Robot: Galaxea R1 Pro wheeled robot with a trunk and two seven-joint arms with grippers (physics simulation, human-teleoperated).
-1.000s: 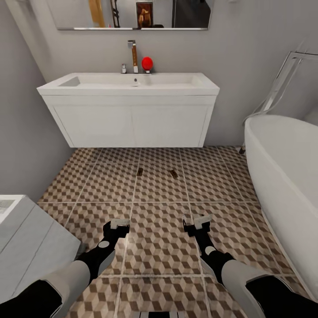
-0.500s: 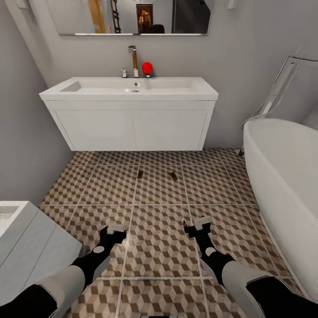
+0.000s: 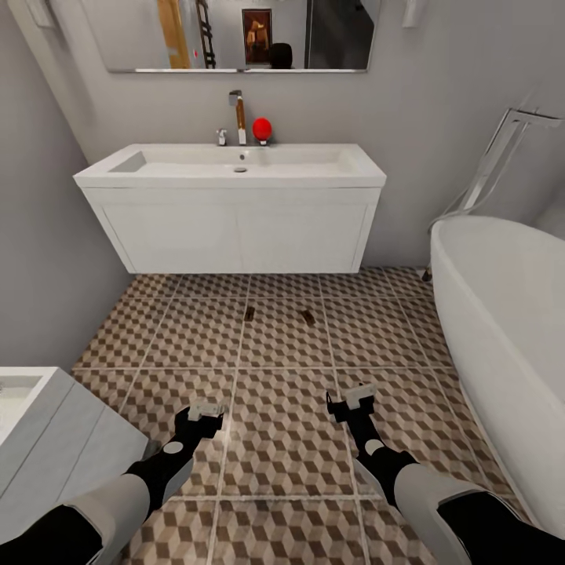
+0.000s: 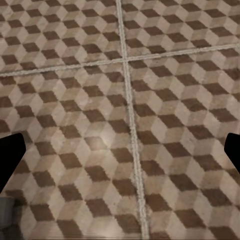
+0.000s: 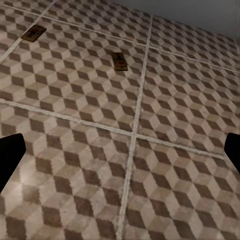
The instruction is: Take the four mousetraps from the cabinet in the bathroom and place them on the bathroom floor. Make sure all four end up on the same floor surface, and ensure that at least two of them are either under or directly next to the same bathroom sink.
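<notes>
A: Room and surface?

B: Bathroom. Floor [image 3: 282, 428] of cube-pattern tiles, brown, beige and white, pale grout. White wall-hung sink [image 3: 231, 205] on the far wall, chrome tap [image 3: 236, 116], red ball [image 3: 262, 129], mirror [image 3: 235, 35] above. Bathtub [image 3: 502, 329] along the right, white drawer unit [image 3: 47, 431] at near left.

A: Traps?

B: Two traps on the floor just in front of the sink, apart. Left trap [image 3: 249, 314] has its long axis pointing at the sink. Right trap [image 3: 308, 317] lies slightly skewed, far end turned leftward.

A: Grippers?

B: Left gripper [image 3: 205, 410] and right gripper [image 3: 351, 399] hang high over the tiles, jaws spread, nothing held, near side of the traps.
</notes>
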